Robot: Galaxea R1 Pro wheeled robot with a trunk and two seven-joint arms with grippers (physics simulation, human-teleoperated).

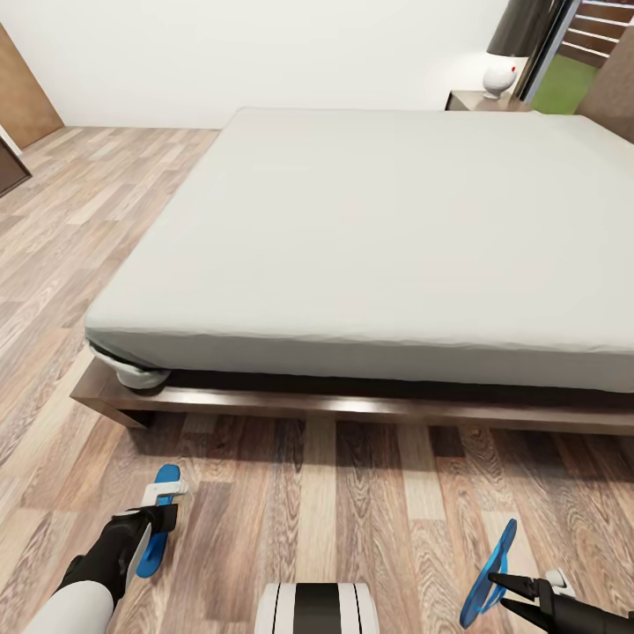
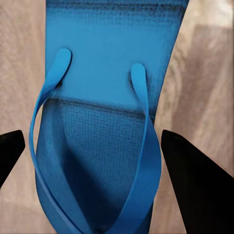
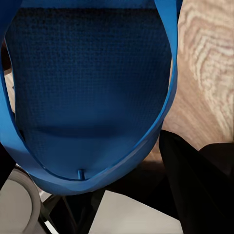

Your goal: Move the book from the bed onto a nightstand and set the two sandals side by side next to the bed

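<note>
One blue sandal stands tilted on its edge above the wood floor at the lower left, a short way from the bed. My left gripper is shut on it, with its black fingers to either side of the straps of this sandal. At the lower right, the second sandal stands tilted on its edge above the floor. My right gripper is shut on it, and this sandal sits very close to the right wrist camera. A nightstand stands past the far corner of the bed. The book is out of view.
A lamp with a white base and dark shade stands on the nightstand, beside a window. The bed's dark wooden frame juts out low over the floor. Open plank floor runs along the bed's left side. My own base shows at the bottom edge.
</note>
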